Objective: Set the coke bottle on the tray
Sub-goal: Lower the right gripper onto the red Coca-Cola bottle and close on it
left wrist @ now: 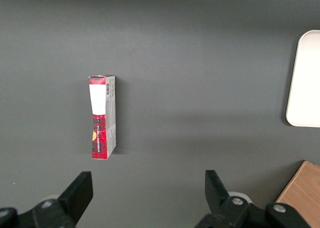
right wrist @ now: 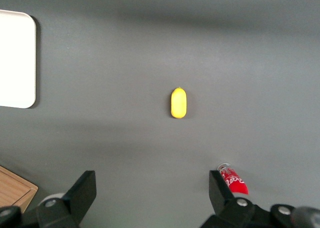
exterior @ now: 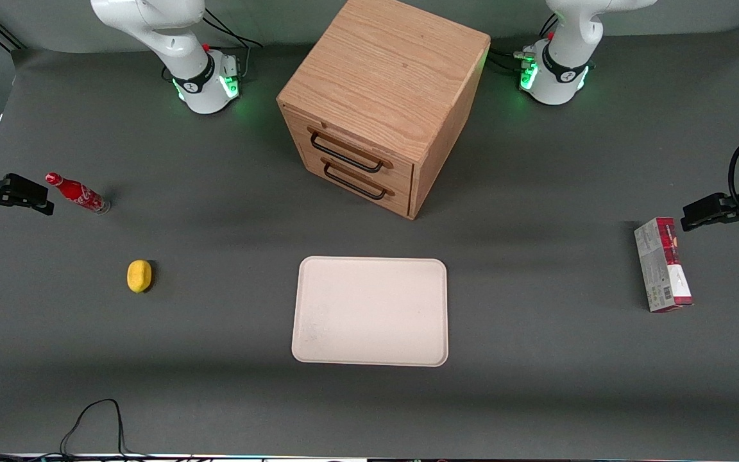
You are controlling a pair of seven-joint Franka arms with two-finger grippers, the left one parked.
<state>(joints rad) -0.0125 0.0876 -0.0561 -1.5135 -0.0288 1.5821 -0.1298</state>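
- Nothing of the task looks done yet: the coke bottle [exterior: 76, 192] lies on its side on the grey table [exterior: 215, 398], well apart from the tray [exterior: 370, 311] and toward the working arm's end of the table from it.
- The tray sits bare, nearer the front camera than the wooden cabinet [exterior: 382, 102], whose two drawers face it.
- The right arm's gripper [right wrist: 150, 198] hangs above the table just beside the bottle's capped end, fingers [right wrist: 82, 193] spread wide with nothing between them.
- From the wrist camera the bottle's base end pokes out next to one finger, so I judge the bottle is not yet lined up inside the jaws, though only part of it shows there.
- A small yellow object [exterior: 139, 276], perhaps a lemon, lies between bottle and tray, nearer the front camera than the bottle; it could sit close to the carrying path.
- A red-and-grey carton [exterior: 662, 264] lies well off from the tray, toward the parked arm's end.
- Still to come, as I see it: the grasp, the lift, the carry to the tray and the release.
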